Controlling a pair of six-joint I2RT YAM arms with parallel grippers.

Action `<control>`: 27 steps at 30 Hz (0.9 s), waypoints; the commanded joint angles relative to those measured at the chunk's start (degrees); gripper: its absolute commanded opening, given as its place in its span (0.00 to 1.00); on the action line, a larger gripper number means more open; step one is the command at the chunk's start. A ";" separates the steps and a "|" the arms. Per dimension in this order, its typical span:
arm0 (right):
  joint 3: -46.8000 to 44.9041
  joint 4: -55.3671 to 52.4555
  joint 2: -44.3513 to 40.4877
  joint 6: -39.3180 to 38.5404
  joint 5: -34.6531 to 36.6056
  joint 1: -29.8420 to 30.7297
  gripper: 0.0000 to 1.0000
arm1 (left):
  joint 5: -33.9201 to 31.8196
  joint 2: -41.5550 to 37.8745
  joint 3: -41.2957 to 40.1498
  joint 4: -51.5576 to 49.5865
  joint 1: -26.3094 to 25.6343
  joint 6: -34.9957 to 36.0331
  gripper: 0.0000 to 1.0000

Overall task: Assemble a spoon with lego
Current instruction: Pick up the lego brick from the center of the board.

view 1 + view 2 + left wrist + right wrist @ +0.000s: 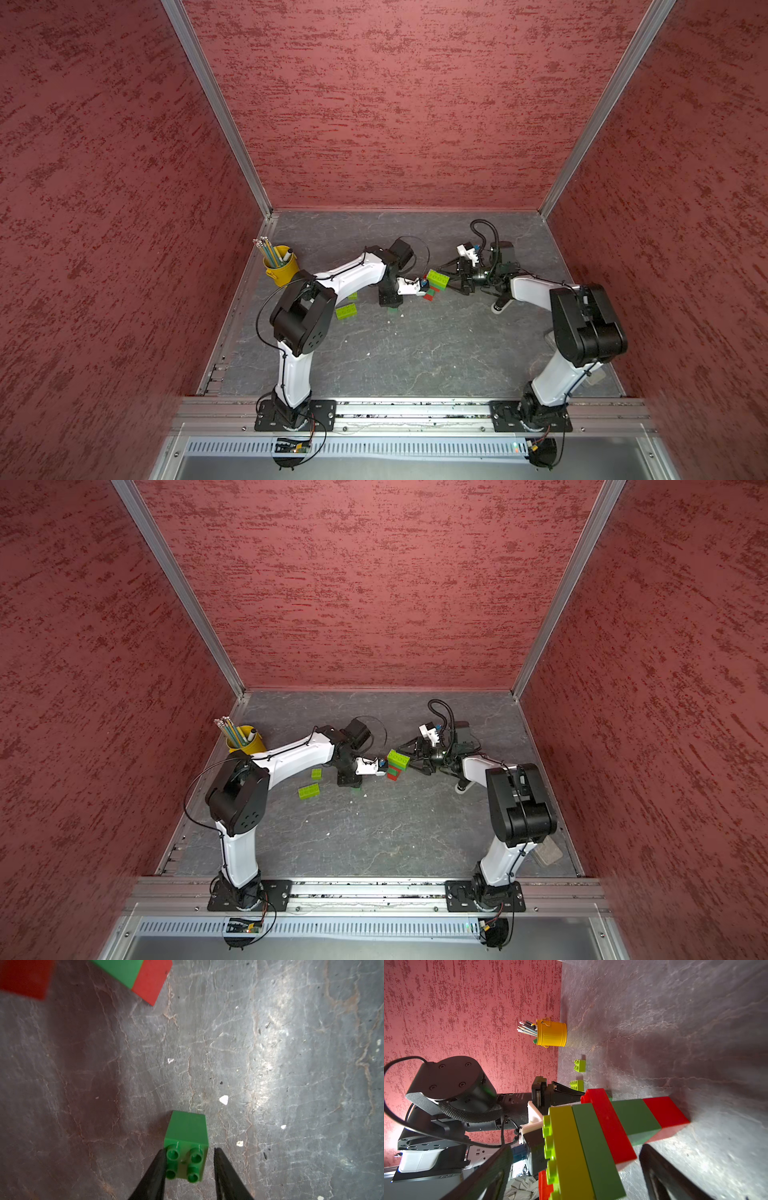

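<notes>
The spoon (436, 279) stands on its red stem end (150, 982) on the grey table: lime, dark green and red head bricks above a green-and-red stem (635, 1118). My right gripper (576, 1147) is open, with its fingers wide on either side of the head and a gap at each side. Left of the spoon, my left gripper (190, 1149) points down and is part open around a dark green square brick (187, 1136) that sits on the table with its studs up. In both top views this brick (392, 309) peeks out below the fingers.
Two loose lime bricks lie left of the left gripper, an oblong one (347, 311) and a small square one (316, 774). A yellow cup (283, 268) of pencils stands at the back left wall. A grey block (548, 850) lies at the front right, by the right arm.
</notes>
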 commanded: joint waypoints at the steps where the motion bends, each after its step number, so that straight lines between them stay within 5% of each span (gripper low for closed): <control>1: -0.06 -0.09 -2.81 0.37 0.78 -0.76 0.98 | 0.78 1.82 -0.71 0.95 0.28 0.91 0.34; 5: -1.66 1.02 -4.53 2.11 0.98 -1.65 0.98 | 0.53 1.68 -0.88 0.66 0.30 1.20 0.29; 14: -3.49 0.11 -7.78 2.82 2.01 -2.19 0.98 | 0.99 1.39 -2.28 0.87 0.33 1.17 0.40; 27: -2.99 -0.75 -7.70 1.96 1.97 -2.37 0.98 | -0.04 0.58 -4.39 3.49 0.25 3.31 0.37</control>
